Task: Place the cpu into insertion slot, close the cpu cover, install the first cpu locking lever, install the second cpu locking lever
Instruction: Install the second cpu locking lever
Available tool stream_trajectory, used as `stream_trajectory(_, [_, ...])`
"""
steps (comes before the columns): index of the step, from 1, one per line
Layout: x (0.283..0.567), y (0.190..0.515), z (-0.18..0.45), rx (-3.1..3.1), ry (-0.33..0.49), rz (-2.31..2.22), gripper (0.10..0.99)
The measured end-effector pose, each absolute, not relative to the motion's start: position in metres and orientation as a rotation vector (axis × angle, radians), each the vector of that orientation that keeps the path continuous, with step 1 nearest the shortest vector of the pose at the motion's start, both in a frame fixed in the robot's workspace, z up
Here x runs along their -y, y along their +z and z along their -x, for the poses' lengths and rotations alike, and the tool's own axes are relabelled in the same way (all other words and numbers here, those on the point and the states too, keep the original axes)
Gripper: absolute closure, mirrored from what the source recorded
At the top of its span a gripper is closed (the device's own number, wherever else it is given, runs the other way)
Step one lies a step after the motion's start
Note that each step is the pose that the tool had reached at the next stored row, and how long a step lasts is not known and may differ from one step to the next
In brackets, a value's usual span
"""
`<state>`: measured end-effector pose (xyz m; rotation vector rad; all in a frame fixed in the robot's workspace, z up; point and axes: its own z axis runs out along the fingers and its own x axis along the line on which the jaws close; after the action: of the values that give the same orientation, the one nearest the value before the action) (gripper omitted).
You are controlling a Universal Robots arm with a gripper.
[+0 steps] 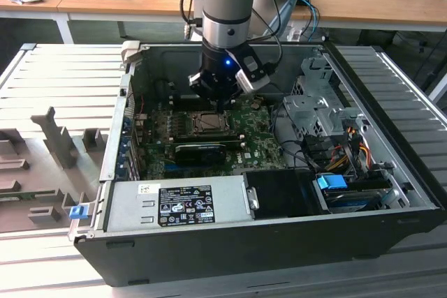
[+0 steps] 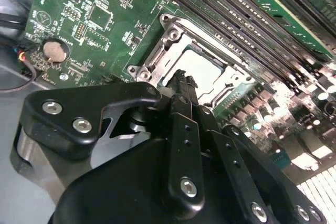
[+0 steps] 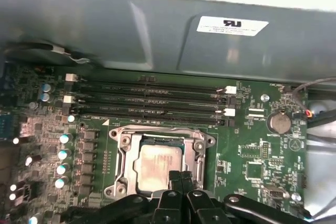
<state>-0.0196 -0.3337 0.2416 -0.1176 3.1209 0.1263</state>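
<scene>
The cpu (image 3: 155, 162), a silver-grey square chip, lies flat in the insertion slot (image 3: 122, 148) on the green board. The cpu cover (image 3: 197, 148), a grey metal frame, lies down around the chip. My gripper (image 3: 181, 176) hangs just above the chip's near edge, its black fingers pressed together with nothing between them. The second wrist view has the fingertips (image 2: 181, 80) right over the cpu (image 2: 205, 66) and the cover's frame (image 2: 157, 59). In the exterior view the gripper (image 1: 222, 106) stands above the socket (image 1: 209, 122) inside the open case. I cannot make out the levers' positions.
Long black memory slots (image 3: 147, 100) run beside the socket, toward the case wall (image 3: 157, 30). A coin battery (image 3: 278, 123) sits on the board. A black graphics card (image 1: 200, 150), power supply (image 1: 174, 204), drive cage (image 1: 314, 102) and cables (image 1: 349, 151) crowd the case.
</scene>
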Motion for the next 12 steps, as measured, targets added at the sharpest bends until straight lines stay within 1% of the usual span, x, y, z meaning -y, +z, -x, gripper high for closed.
stream_trajectory(12, [0.353, 0.243, 0.02, -3.121, 0.126, 0.117, 0.98])
